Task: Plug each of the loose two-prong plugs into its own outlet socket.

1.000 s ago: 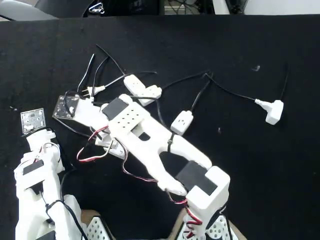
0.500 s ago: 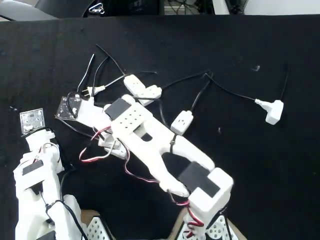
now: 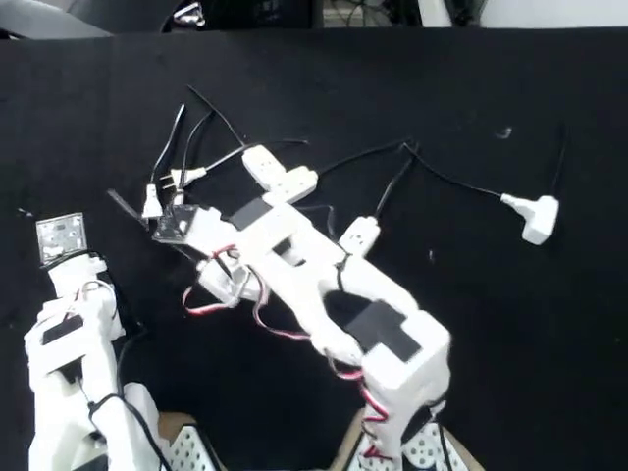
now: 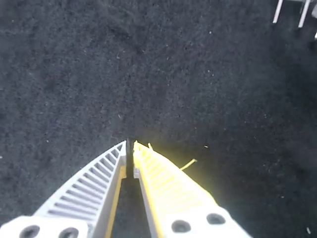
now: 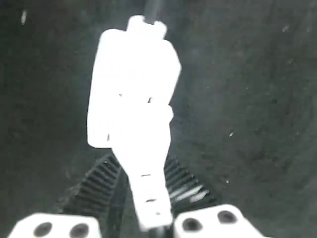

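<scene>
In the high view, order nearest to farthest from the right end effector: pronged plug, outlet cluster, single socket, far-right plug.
From the right end effector:
1. Pronged plug, just beyond it.
2. Outlet cluster, toward the centre.
3. Single socket, beside the arm.
4. Far-right plug, near the right edge.

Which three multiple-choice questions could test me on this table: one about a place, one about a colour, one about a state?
1. Where does the white angled plug on the thin black cord lie?
A) at the right of the high view, apart from both arms
B) under an arm
C) between fingers

2. What colour is the cloth-covered table?
A) white
B) black
C) yellow

3. How are the left gripper fingers?
A) wide open
B) shut on a plug
C) shut, empty

Answers: 1 A, it sits alone on bare cloth; 2 B, the cloth is dark all over; 3 C, the tips meet with nothing between them.
</scene>
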Controlling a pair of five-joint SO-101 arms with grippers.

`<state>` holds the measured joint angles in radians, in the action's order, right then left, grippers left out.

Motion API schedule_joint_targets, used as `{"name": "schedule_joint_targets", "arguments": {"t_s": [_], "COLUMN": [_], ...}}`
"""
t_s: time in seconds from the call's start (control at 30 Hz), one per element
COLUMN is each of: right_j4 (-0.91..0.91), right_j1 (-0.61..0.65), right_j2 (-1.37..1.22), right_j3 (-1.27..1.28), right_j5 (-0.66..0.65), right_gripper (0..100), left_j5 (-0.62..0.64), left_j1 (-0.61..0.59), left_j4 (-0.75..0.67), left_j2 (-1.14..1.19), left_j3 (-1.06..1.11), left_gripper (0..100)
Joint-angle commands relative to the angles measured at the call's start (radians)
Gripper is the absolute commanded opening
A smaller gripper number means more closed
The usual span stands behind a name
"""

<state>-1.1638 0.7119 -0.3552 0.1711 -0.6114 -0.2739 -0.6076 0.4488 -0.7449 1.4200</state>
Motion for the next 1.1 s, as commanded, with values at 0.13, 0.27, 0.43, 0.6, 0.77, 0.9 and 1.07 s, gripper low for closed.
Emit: {"name": "schedule_joint_targets", "arguments": {"t_s": [0.13,0.27,0.43,0.6,0.77,0.9,1.07], "right_j4": [-0.206,-0.222,-0.213,-0.204,-0.167,-0.164,-0.222], "right_j1": [0.006,0.028,0.061,0.057,0.061,0.064,0.100], "right_j2": [0.038,0.068,0.077,0.065,0.028,0.008,0.007], "right_j3": [-0.234,-0.239,-0.272,-0.341,-0.341,-0.355,-0.409], "right_j5": [0.037,0.106,0.137,0.293,0.318,0.319,0.319], "right_gripper": [2.1,16.2,15.5,14.1,13.8,13.8,13.8], "left_j5": [0.011,0.009,0.009,0.009,0.011,0.011,0.011], "left_j1": [-0.008,-0.008,-0.008,-0.008,-0.008,-0.008,-0.008], "left_j4": [-0.012,-0.012,-0.012,-0.012,-0.012,-0.012,-0.012], "left_j2": [-0.012,-0.012,-0.012,-0.012,-0.012,-0.012,-0.012], "left_j3": [-0.004,-0.004,-0.004,-0.004,-0.004,-0.004,-0.004], "left_gripper": [3,3,3,3,3,3,3]}}
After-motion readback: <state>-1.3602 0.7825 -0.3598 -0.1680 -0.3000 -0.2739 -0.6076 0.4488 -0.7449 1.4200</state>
